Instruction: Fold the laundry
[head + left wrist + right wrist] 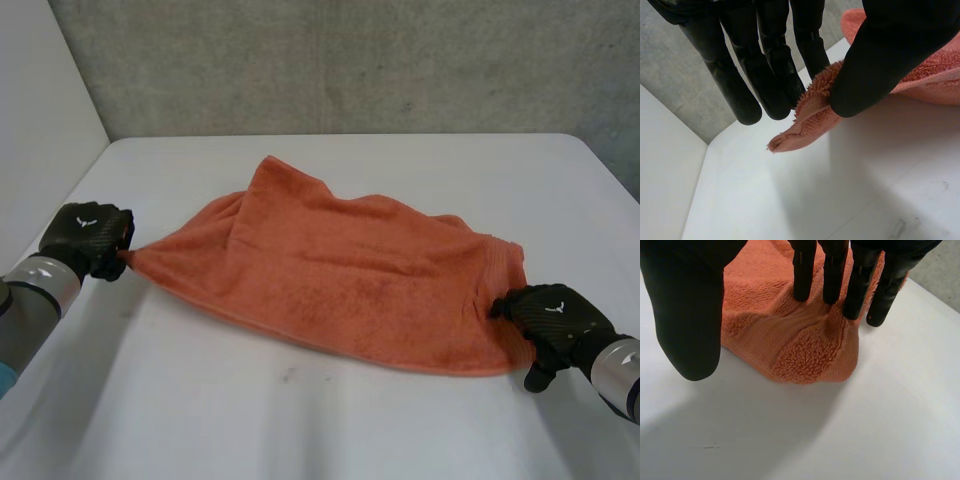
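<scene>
Head view: left hand pinches towel corner, right hand presses it, fingers straight

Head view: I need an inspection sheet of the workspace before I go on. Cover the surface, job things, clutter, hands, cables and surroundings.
Surface: white table, with a few small dark marks near the front.
Job's things: one orange towel, rumpled, lying on the table between the two hands.
Clutter: nothing seen.
Hands: left hand pinches the towel's left corner between thumb and fingers. Right hand presses straight fingers down on the towel's right corner, with its thumb off the cloth.
Cables: nothing seen.
Surroundings: grey concrete wall behind the table and a white wall at the left.
</scene>
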You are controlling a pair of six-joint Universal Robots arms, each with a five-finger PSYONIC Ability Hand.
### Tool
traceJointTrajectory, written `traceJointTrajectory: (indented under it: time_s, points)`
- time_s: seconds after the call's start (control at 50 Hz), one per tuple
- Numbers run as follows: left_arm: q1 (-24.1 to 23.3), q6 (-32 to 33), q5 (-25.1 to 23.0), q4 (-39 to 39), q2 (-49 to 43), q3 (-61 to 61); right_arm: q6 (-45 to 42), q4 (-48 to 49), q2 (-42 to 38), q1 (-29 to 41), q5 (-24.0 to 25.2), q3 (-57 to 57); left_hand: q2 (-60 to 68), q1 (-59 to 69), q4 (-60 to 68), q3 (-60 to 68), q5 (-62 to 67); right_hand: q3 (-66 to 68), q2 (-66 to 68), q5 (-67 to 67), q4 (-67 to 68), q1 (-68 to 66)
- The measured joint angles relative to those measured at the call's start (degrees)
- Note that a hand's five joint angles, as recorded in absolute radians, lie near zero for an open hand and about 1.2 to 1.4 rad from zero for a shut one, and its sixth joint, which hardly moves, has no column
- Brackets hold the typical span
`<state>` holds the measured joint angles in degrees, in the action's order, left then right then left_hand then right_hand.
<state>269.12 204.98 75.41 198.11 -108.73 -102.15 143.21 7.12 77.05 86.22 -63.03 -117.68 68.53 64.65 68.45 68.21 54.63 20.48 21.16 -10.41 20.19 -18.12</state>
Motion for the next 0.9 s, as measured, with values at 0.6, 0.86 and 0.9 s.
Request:
traceJointTrajectory:
  time_s: [0.6, 0.86, 0.9]
  points:
    - [-0.4, 0.0, 0.1, -0.4, -0.1, -0.5, -0.4, 7.0, -3.3, 0.3, -1.3, 3.2, 0.0, -0.1, 0.0, 0.0, 0.0, 46.9, 46.0, -45.3, 47.8, -37.4]
    - [2.1, 0.3, 0.0, -9.2, 19.9, -3.0, 0.4, -11.4, 21.0, -3.1, -6.4, 15.0, 0.0, -0.1, 0.0, 0.0, 0.0, 46.9, 46.0, -45.3, 47.9, -37.4]
    - [2.6, 0.3, -0.1, -10.5, 24.0, -2.6, 0.5, -15.5, 23.1, -4.3, -6.6, 18.5, 0.0, -0.1, 0.0, 0.1, 0.0, 47.0, 46.0, -45.3, 48.0, -37.4]
